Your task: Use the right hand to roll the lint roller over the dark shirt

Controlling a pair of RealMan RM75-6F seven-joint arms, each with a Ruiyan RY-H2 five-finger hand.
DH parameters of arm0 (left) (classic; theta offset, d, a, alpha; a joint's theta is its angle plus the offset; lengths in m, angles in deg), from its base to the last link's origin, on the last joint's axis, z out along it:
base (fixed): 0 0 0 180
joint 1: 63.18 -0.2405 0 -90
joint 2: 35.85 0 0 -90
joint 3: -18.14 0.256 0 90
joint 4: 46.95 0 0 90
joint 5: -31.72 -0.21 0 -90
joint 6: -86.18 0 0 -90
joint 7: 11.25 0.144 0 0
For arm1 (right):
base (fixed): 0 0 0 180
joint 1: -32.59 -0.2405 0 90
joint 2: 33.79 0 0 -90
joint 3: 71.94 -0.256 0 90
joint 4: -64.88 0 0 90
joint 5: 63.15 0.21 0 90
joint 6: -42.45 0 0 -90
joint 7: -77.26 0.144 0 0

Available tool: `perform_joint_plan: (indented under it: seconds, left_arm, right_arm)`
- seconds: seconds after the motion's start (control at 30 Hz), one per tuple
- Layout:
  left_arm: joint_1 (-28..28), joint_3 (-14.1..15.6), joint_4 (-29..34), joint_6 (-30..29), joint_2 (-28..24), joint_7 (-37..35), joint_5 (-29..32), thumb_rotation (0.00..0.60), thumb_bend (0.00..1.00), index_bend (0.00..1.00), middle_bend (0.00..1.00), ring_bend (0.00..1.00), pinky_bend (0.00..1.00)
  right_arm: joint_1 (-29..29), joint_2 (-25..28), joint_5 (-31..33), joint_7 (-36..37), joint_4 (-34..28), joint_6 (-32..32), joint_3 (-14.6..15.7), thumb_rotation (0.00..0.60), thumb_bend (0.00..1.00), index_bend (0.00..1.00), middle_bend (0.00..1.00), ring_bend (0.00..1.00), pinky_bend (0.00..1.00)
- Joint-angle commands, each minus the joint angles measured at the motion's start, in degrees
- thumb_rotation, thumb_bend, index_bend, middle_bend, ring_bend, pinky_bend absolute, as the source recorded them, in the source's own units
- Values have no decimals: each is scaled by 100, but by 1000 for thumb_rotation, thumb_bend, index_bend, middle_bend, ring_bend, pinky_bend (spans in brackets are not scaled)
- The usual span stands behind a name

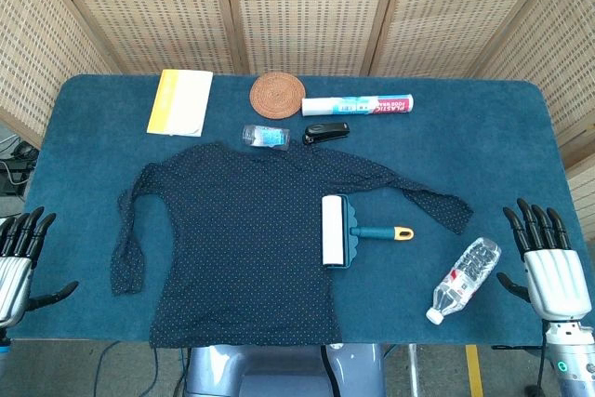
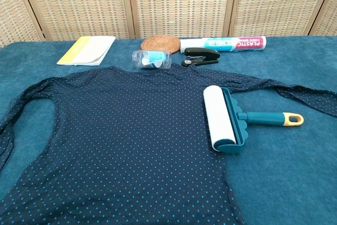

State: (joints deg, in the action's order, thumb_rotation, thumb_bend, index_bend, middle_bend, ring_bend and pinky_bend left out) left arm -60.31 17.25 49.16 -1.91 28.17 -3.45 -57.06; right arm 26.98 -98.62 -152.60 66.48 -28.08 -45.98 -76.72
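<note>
A dark dotted shirt (image 1: 232,248) (image 2: 116,140) lies spread flat across the middle of the blue table. The lint roller (image 1: 346,231) (image 2: 231,119) rests on the shirt's right edge, its white roll on the cloth and its teal handle with a yellow tip pointing right. My right hand (image 1: 548,262) hovers at the table's right front edge, fingers apart and holding nothing, well right of the handle. My left hand (image 1: 19,258) is at the left front edge, fingers spread, also holding nothing. Neither hand shows in the chest view.
A clear water bottle (image 1: 465,280) lies between the roller and my right hand. At the back are a yellow-edged booklet (image 1: 179,101), a woven coaster (image 1: 276,94), a plastic-wrap roll (image 1: 358,105), a black stapler (image 1: 326,132) and a small clear jar (image 1: 266,136).
</note>
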Motion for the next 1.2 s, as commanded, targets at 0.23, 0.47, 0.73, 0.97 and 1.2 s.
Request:
perform_joint_plan:
  seconds: [0.23,0.47,0.73,0.97,1.2]
  left_arm:
    - [12,-36,-23,14,24,36,54,600,0,0,0,0,0]
    - [115,-152,-30,184,100,194,280,600,0,0,0,0,0]
    - [205,-249,-115,363,165,265,532,600,0,0,0,0,0]
    - [278,-289,-152,527,222,378,734,600,0,0,0,0,0]
    - [308,-286,-169,575,242,403,783,600,0,0,0,0,0]
  right_arm:
    - [-220,38,72,-121,-157,435,-7,600,0,0,0,0,0]
    - [-1292,296,657,-966,-744,1849,-569,600,0,0,684,685,320]
    - [-2465,-94,2597,-2061,-1060,3314,-1017,600,0,28,997,1000,1000]
    - [-3454,-1194,4858,-3334,-551,3403,-863,600,46,260,1000,1000,1000]
    - [-3671,-2048,5244,-3402,120,2984,-708,600,211,397,1000,1000,1000]
